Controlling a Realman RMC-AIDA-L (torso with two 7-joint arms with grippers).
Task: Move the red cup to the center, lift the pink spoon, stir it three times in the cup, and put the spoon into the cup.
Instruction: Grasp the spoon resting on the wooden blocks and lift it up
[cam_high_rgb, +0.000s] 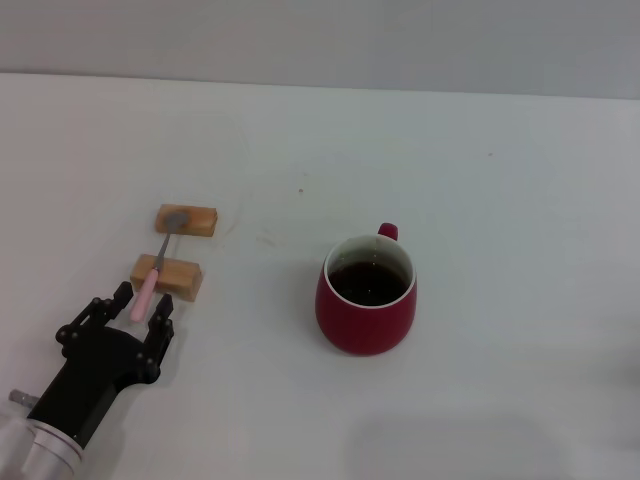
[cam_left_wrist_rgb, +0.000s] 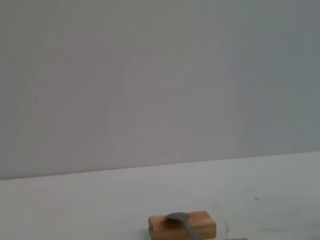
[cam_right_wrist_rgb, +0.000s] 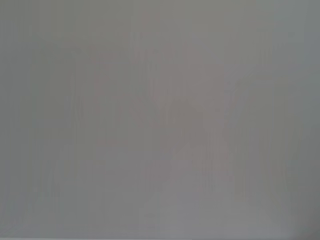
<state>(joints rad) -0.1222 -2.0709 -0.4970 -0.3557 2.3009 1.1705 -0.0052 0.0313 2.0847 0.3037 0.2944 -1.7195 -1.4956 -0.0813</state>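
Note:
The red cup (cam_high_rgb: 366, 295) stands near the middle of the white table, its small handle pointing away from me and dark liquid inside. The pink spoon (cam_high_rgb: 152, 272) lies across two tan wooden blocks, its grey bowl (cam_left_wrist_rgb: 177, 218) resting on the far block (cam_high_rgb: 186, 219) and its pink handle on the near block (cam_high_rgb: 167, 276). My left gripper (cam_high_rgb: 128, 312) is open around the handle's near end, one finger on each side of it. The right gripper is out of view.
The white table (cam_high_rgb: 480, 180) stretches wide to the right and beyond the cup. A pale wall rises behind the table's far edge. The right wrist view holds only a blank pale surface.

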